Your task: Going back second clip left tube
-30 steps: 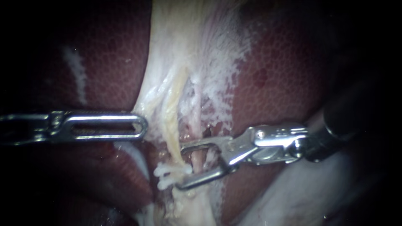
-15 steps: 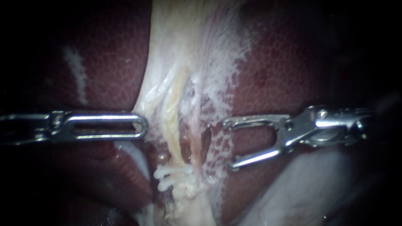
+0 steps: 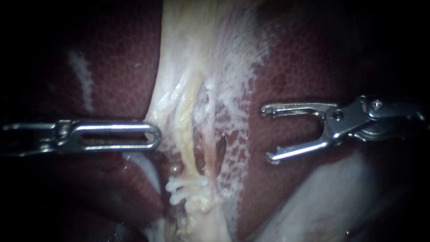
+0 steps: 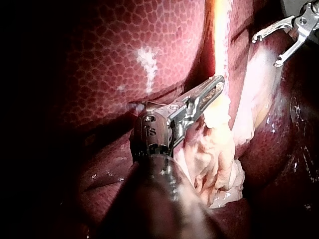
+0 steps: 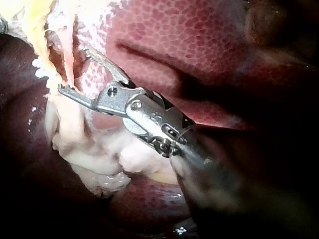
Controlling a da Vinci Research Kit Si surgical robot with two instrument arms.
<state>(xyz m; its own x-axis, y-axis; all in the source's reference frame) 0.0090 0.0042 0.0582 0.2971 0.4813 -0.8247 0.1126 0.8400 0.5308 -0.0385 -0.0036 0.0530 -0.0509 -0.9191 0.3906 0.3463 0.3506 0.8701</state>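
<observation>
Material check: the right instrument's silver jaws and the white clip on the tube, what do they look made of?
Right instrument, slender silver open jaws: bare metal, probably steel, polished, with sharp bright glints along the edges. Small white clip on the pale tube: likely moulded plastic, matte and opaque, no metallic shine, though the look alone leaves that open.

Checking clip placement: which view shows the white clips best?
Endoscope view: the clips lie unobstructed across the tube. Right wrist view shows only their ends; left wrist view doesn't show them.
</observation>
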